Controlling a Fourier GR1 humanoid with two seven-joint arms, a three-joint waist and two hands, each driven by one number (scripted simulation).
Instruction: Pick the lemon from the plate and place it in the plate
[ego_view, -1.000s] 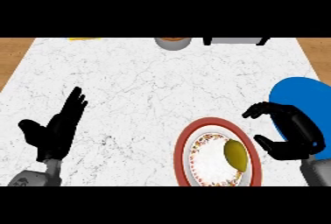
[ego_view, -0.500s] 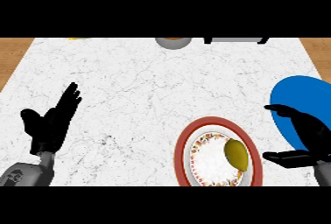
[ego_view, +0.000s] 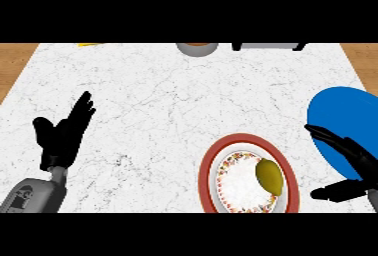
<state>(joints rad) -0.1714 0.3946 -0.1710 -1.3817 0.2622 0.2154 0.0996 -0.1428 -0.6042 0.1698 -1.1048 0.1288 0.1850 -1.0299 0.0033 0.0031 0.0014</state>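
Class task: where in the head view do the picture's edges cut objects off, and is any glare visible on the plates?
Head view: the blue round plate is cut by the right edge; a grey cup-like object and a dark item are cropped at the top. No bright glare shows on the blue plate or the red-rimmed patterned plate holding the yellow-green lemon.

Right hand (ego_view: 353, 161) opened wider, shifting toward the edge.

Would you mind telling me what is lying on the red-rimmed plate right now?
A yellow-green lemon lies on the red-rimmed plate, toward its right side, on the white centre. Nothing else shows on it, though the plate's lower edge is cut off. The open right hand is beside it, not touching.
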